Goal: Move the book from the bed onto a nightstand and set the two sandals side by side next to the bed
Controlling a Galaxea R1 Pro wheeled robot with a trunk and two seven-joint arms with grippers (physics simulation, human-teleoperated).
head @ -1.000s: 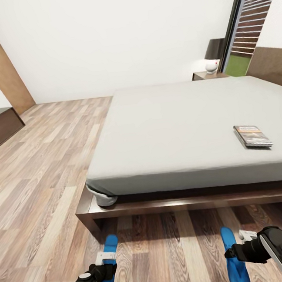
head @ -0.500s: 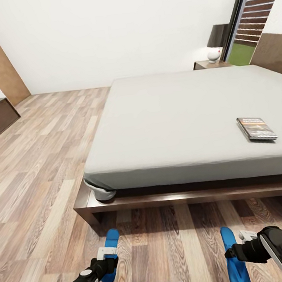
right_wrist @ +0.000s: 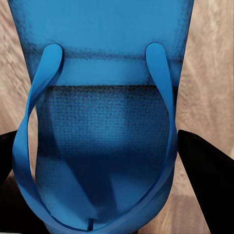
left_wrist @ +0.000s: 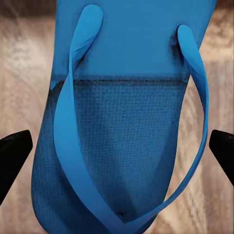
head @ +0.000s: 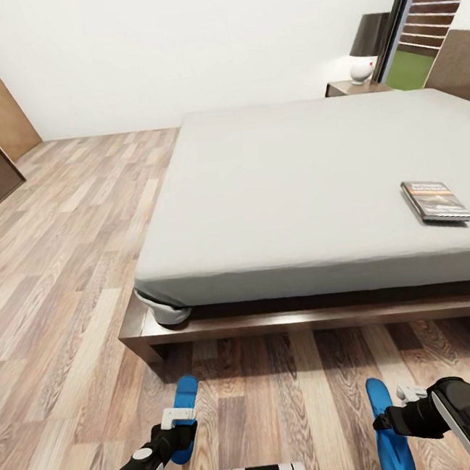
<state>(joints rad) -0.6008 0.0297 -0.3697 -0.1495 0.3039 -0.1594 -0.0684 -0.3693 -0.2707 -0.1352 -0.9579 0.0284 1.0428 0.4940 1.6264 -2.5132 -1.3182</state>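
The book (head: 436, 200) is found unmoved near the bed's (head: 295, 184) front edge; one sandal (head: 184, 416) is clasped by the left gripper (head: 178, 425), the other sandal (head: 387, 433) by the right gripper (head: 402, 409), neither yet placed

The bed (head: 224, 327) stands ahead; the book (head: 435, 200) lies on it to the right. One nightstand (head: 355, 88) sits behind it. Two sandals (head: 184, 416) (head: 387, 429) are before it, well apart, left and right
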